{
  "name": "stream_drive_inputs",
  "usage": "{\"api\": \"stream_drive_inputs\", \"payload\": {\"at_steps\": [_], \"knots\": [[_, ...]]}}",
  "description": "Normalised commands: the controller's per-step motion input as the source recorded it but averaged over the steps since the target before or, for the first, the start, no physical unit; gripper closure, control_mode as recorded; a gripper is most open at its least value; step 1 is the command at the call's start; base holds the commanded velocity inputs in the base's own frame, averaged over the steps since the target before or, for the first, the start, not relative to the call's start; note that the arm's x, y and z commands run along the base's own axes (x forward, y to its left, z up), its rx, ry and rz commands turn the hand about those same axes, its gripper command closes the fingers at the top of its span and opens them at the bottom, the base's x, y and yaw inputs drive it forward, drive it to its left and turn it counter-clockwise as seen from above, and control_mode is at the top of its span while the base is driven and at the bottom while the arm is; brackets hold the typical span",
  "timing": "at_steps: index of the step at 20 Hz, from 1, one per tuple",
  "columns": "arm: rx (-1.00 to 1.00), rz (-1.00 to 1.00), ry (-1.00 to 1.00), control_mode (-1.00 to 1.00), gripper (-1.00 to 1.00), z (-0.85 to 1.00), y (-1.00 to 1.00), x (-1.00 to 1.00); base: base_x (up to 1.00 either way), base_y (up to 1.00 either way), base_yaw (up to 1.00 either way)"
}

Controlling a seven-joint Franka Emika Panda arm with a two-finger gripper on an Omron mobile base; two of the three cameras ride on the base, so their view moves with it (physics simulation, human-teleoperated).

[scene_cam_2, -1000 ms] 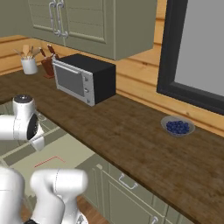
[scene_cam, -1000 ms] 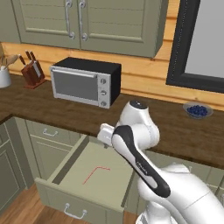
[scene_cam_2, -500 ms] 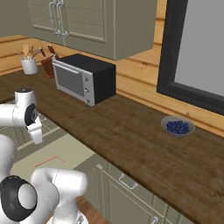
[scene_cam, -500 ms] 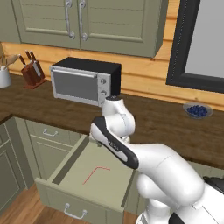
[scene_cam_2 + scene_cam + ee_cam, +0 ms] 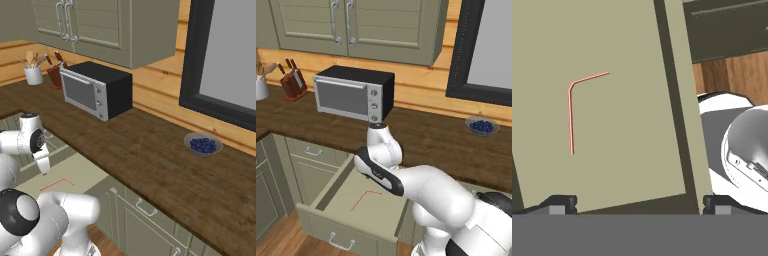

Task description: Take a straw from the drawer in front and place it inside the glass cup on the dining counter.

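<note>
The drawer [image 5: 350, 226] stands pulled out under the wooden worktop, its pale floor bare apart from the straw. The thin red straw [image 5: 366, 199] with a bent end lies flat near the middle of the drawer floor [image 5: 632, 100]. My gripper [image 5: 45, 169] hangs open above the drawer, pointing down, a short way from the straw [image 5: 56, 184]. In the hand view the straw [image 5: 570, 120] lies up and to the left of my gripper [image 5: 639, 204], whose dark fingertips [image 5: 562, 202] stand wide apart with nothing between them. The glass cup and the dining counter are out of view.
A toaster oven [image 5: 353, 97] sits on the dark wood worktop [image 5: 446, 145] behind the drawer. A bowl of blueberries [image 5: 482, 125] is at the far right, a knife block [image 5: 292, 82] and a utensil holder [image 5: 261, 87] at the far left. Wall cabinets hang above.
My arm has swung left and forward over the open drawer and the hand has come down towards it. The gripper has stayed open; the straw has not moved.
</note>
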Motion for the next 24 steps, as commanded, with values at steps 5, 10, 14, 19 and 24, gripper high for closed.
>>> {"api": "stream_drive_inputs", "payload": {"at_steps": [5,10,14,19,24], "knots": [[0.00,0.00,0.00,-1.00,-1.00,-0.43,0.00,0.14,0.00,0.00,0.00],[0.00,0.00,0.00,-1.00,-1.00,-0.37,0.00,0.26,0.00,0.00,0.00],[0.00,0.00,0.00,-1.00,-1.00,-0.31,0.00,0.27,0.00,0.00,0.00],[0.00,0.00,0.00,-1.00,-1.00,-0.17,0.00,0.35,0.00,0.00,0.00],[0.00,0.00,0.00,-1.00,-1.00,-0.21,0.00,0.26,0.00,0.00,0.00]]}}
